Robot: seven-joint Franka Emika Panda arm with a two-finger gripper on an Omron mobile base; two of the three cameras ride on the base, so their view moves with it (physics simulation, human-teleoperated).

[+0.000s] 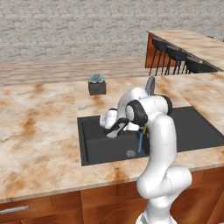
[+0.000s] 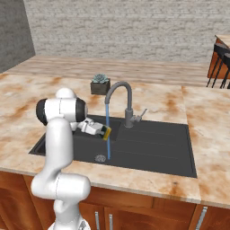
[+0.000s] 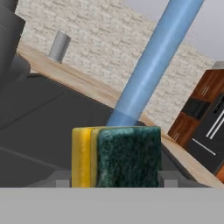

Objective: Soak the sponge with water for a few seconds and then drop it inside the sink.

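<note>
- Currently the soaking step is judged to be under way: the sponge is held up against the water, which falls as a thin blue stream from the faucet spout down toward the drain.
- In the hand view the stream is seen passing just behind the sponge's upper edge, touching it or very nearly so.
- The sponge is pinched between the fingers of the gripper, its dark green layer on one side and its yellow body on the other; the small dark fingertips are seen pressed at its two flanks.
- The sponge is carried above the sink, over the black basin's left half and clear of its floor.
- What is left, as far as can be judged, is the release: the sponge has not yet been dropped into the basin.
- The arm is bent sharply at the elbow, with the forearm reaching low over the basin's front rim and the hand laid roughly level, pointing toward the stream.
- A potted succulent stands on the marble countertop behind the sink, well apart from the work.
</note>
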